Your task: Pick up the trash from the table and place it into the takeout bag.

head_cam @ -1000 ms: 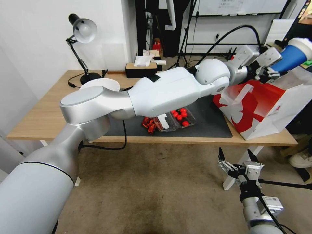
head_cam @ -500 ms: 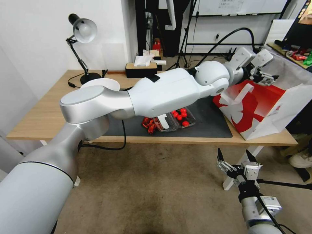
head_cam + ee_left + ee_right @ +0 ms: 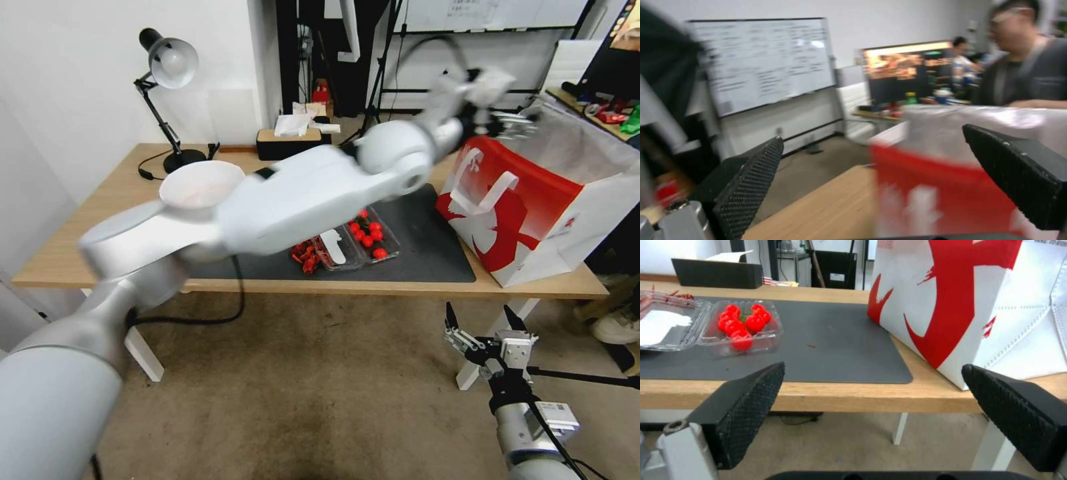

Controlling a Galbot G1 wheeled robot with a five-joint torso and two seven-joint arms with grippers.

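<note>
Light-wood table (image 3: 100,227) carries the dark mat, with the takeout bag (image 3: 533,220) at its right end. Above the bag's near rim hangs the left gripper (image 3: 510,123), jaws apart and empty; red crayfish still lie on the mat. Below the table edge, the right gripper (image 3: 483,320) waits open, nearer the bag's base.

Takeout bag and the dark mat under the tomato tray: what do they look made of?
The takeout bag looks like stiff paper, matte white with red print: sharp fold creases, flat boxy walls; a coated or non-woven stock can't be ruled out. The mat looks like thin rubber or vinyl, dark grey and matte, lying flat with rounded corners. The tomato tray looks like thin clear glossy plastic.
</note>
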